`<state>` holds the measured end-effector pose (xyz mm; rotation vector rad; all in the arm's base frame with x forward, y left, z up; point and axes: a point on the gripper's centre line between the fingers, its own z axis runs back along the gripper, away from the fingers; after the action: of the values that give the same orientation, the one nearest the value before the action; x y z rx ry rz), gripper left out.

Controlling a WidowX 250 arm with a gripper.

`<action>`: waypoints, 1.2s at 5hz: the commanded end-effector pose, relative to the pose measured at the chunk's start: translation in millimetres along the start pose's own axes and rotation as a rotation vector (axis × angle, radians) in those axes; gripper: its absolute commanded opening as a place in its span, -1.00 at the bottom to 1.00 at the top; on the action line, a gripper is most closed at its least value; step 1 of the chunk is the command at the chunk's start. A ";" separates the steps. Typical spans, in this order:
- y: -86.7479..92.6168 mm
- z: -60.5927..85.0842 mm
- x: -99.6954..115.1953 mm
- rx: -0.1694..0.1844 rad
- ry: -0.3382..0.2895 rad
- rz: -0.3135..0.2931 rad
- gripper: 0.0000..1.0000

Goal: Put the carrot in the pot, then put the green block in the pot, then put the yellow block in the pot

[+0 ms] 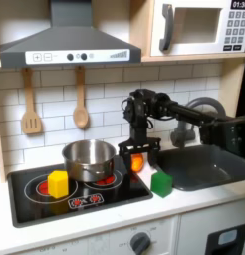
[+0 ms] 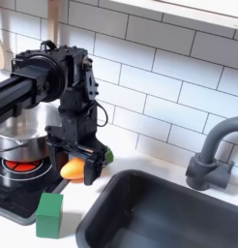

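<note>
The steel pot (image 1: 90, 159) (image 2: 16, 136) stands on the back of the black stovetop. Just to its right in the first exterior view, my gripper (image 1: 137, 161) (image 2: 74, 169) points down with its fingers open around the orange carrot (image 1: 138, 163) (image 2: 70, 170). The carrot's green tip (image 2: 108, 155) sticks out to the side, low over the counter. Whether the carrot is off the surface is unclear. The green block (image 1: 161, 183) (image 2: 48, 215) sits on the counter in front of the gripper. The yellow block (image 1: 58, 183) rests on the stove's front left burner.
A dark sink (image 1: 199, 164) (image 2: 164, 208) with a grey faucet (image 2: 213, 155) lies at the right in both exterior views. Two wooden utensils (image 1: 31, 105) hang on the tiled wall behind the stove. A range hood (image 1: 67, 45) overhangs the pot.
</note>
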<state>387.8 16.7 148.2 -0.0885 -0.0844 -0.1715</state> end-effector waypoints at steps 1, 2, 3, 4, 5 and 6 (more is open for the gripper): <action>-1.1 -7.8 8.2 0.003 0.016 -0.003 1.00; -2.7 -7.1 11.4 0.001 0.007 -0.006 1.00; -1.6 -9.2 14.3 0.011 0.007 0.013 1.00; -3.6 -3.2 17.2 0.022 -0.026 0.042 1.00; -6.7 -9.5 19.0 0.033 -0.021 0.033 1.00; -5.2 -9.6 20.3 0.041 -0.029 0.042 1.00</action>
<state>407.8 8.1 140.5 -0.0514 -0.1139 -0.1251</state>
